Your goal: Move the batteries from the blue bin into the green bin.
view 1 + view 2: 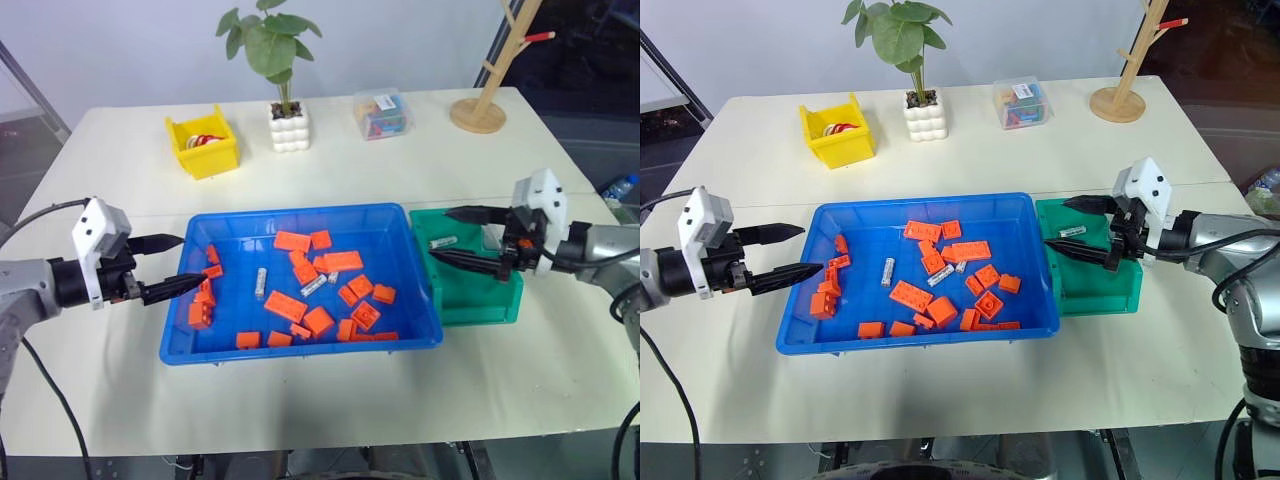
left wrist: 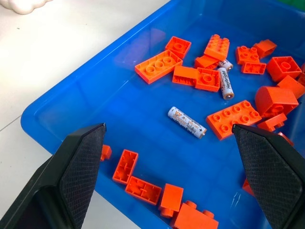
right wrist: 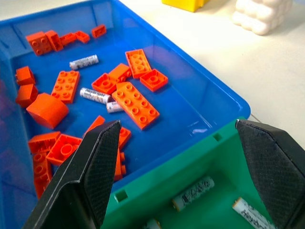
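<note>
Cream-white tabletop carries everything, seam line running across its middle. Blue bin sits front-centre, w/ green bin touching its right side. Back row, left to right: small yellow bin w/ red and white bits inside, white bubbly pot w/ green leafy plant, clear plastic box of coloured pieces, round wooden base of a branched wooden stand. Back-row items stand well apart from each other and from the two bins in front.
</note>
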Tool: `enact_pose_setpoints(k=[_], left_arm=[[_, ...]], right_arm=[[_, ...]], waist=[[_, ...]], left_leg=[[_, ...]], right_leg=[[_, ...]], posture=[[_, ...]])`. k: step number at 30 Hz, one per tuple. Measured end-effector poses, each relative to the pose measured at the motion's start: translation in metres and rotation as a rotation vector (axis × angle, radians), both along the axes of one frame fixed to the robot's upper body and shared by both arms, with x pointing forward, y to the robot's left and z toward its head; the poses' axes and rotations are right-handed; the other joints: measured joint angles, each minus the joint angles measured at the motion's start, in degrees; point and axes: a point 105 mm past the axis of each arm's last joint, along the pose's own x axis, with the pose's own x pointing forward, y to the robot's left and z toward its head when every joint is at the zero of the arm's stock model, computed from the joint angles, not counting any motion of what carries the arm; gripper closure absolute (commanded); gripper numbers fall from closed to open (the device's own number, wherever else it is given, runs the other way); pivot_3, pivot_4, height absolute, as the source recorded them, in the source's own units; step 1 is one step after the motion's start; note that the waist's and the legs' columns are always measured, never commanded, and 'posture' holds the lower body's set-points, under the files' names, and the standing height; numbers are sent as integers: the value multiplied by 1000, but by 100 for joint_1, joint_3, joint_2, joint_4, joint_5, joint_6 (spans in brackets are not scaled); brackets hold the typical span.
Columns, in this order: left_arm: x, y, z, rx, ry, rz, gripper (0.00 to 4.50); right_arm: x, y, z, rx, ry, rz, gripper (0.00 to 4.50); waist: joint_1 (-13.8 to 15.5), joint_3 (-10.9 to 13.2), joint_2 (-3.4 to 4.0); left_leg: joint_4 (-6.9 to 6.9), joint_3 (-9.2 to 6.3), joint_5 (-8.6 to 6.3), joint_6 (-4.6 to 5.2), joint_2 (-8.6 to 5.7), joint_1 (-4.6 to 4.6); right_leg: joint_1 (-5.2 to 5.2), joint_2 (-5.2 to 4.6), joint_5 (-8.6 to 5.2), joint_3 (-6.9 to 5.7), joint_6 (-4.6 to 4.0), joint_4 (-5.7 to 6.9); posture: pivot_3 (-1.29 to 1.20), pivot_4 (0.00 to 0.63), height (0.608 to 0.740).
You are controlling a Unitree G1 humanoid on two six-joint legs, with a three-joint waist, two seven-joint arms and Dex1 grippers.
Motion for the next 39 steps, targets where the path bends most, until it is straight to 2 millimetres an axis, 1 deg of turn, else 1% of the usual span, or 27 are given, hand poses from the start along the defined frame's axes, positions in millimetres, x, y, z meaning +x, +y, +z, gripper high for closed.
enact_pose_setpoints(k=[22, 27, 32, 39], left_arm=[[0, -2, 1, -17, -4, -4, 57], [0, -2, 1, -18, -4, -5, 57], [0, -2, 1, -18, -4, -5, 57], [0, -2, 1, -17, -7, -5, 57]], right_arm=[[6, -7, -3, -3, -24, -38, 554], [11, -13, -10, -14, -8, -75, 554], [14, -11, -12, -17, -9, -81, 554], [20, -8, -9, -20, -39, -110, 554]], waist=[[-2, 0, 0], [-5, 0, 0], [-5, 0, 0], [-13, 0, 0]], left_leg=[[1, 0, 0, 0, 0, 1], [1, 0, 0, -1, 0, 1], [1, 0, 0, -1, 0, 2], [2, 0, 1, -1, 0, 2]], right_leg=[[0, 0, 1, 0, 0, 1], [0, 0, 1, 0, -1, 2], [0, 0, 1, 0, -1, 3], [0, 0, 1, 0, -2, 3]], posture=[[0, 150, 740], [0, 150, 740], [0, 150, 740], [0, 150, 740]])
